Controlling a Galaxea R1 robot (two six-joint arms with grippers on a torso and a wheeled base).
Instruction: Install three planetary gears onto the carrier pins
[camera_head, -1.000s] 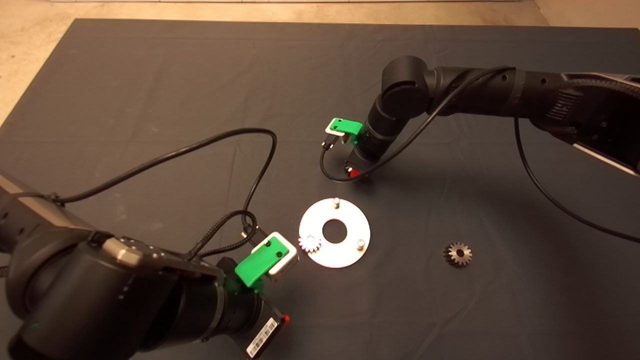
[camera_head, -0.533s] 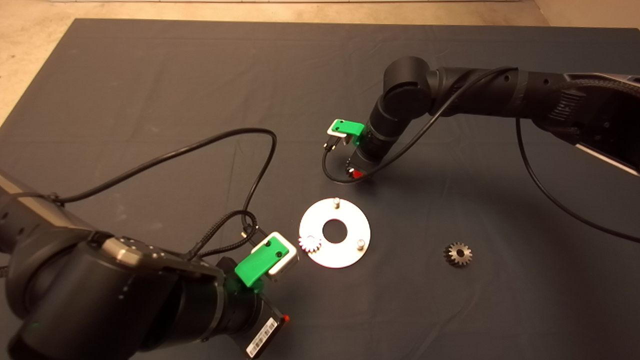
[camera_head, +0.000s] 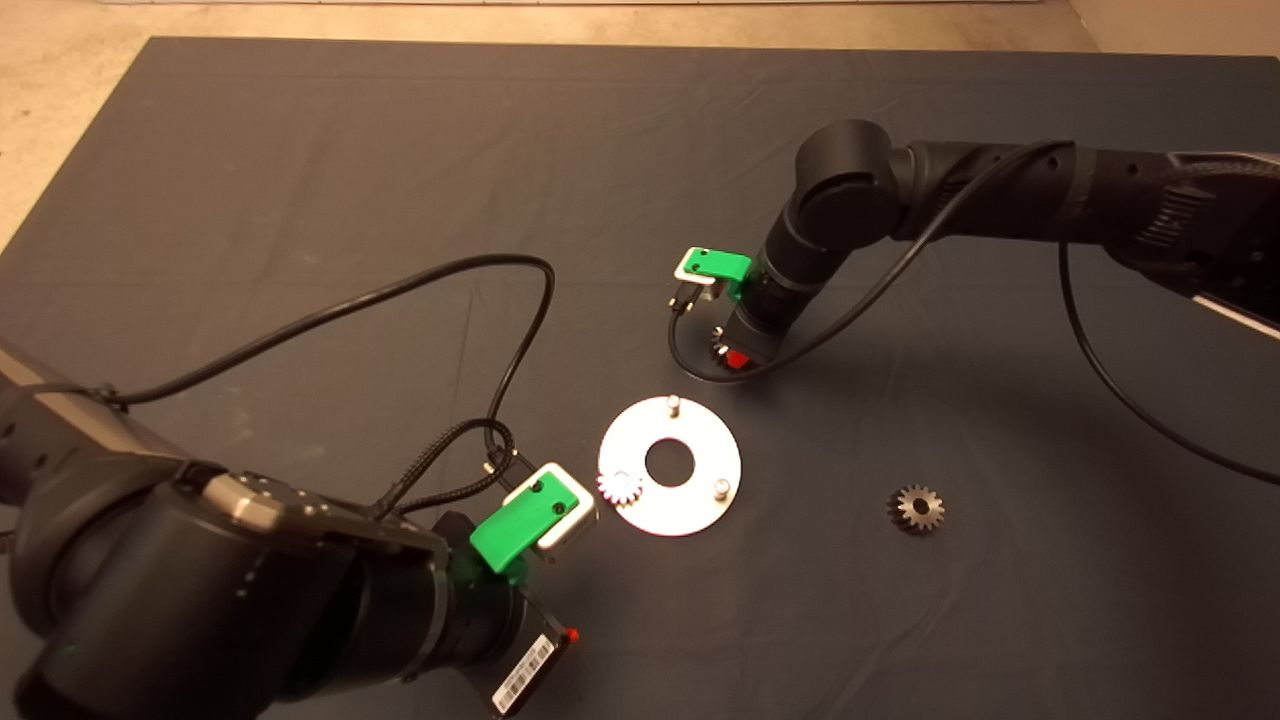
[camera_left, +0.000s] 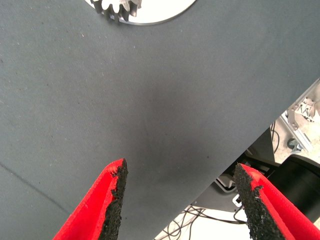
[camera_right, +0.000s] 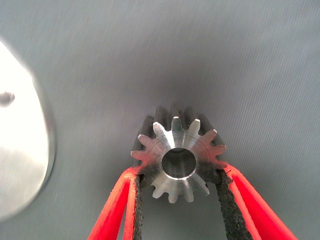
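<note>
Seen from above: right end effector (camera_head: 733, 356) just beyond the far pin (camera_head: 673, 403) of the flat silver round carrier plate (camera_head: 700, 505); one small toothed gear (camera_head: 619, 487) seated at the plate's left, a darker one (camera_head: 915, 508) lying flat on the dark surface (camera_head: 300, 180) to the right. Left wrist: left end effector (camera_left: 177, 200) part open, empty, parked. Right wrist: silvery toothed metal gear (camera_right: 178, 159) clamped across its teeth; judged rigid, slick, dense; bore axis facing the camera, needing alignment with the upright pin.

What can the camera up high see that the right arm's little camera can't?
Only the head view shows the loose gear on the mat, the gear on the plate's pin and the left gripper waiting. Only the right wrist view clearly shows the right gripper clamped on a gear. Both show the silver plate.
</note>
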